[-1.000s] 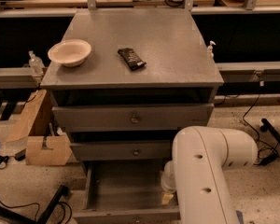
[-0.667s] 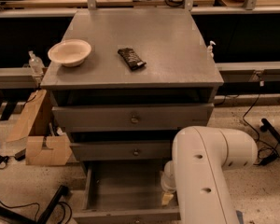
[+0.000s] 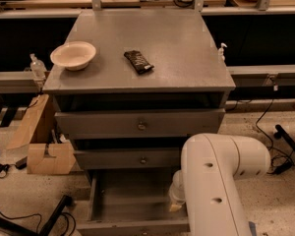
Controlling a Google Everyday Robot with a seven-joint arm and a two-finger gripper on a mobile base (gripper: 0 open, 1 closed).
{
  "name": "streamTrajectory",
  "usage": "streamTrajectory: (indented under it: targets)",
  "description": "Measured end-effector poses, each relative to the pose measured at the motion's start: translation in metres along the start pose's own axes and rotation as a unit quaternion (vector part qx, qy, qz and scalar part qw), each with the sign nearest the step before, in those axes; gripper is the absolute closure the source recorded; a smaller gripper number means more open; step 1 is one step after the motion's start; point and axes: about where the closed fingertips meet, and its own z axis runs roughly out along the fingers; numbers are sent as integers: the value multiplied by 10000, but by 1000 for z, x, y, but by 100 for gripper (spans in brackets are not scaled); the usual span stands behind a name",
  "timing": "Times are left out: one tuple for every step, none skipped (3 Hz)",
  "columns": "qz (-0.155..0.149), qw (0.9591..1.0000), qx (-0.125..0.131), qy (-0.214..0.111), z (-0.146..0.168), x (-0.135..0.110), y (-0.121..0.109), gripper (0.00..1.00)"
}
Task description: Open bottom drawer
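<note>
Claw (image 3: pixel 176 200), state unclear, hangs over open bottom drawer (image 3: pixel 132 200); bowl (image 3: pixel 73 54) on grey cabinet top (image 3: pixel 177 48).

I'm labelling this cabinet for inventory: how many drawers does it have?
3: top drawer under the cabinet top; middle drawer below it; bottom drawer, pulled out, lowest. The gripper hangs over its right side. None seems hidden.

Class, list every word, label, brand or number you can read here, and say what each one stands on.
No text can be read.
Wrapper on the cabinet top: print too blurred to read.
Bowl, arm: no marks show.
Gripper, over the open bottom drawer: no label shows.
</note>
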Motion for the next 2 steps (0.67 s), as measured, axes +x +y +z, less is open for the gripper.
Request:
streamTrajectory:
  targets:
    - [0,10000,-15,-1,1,0,2,72]
    - [0,10000,-30,-2,3,0,3,95]
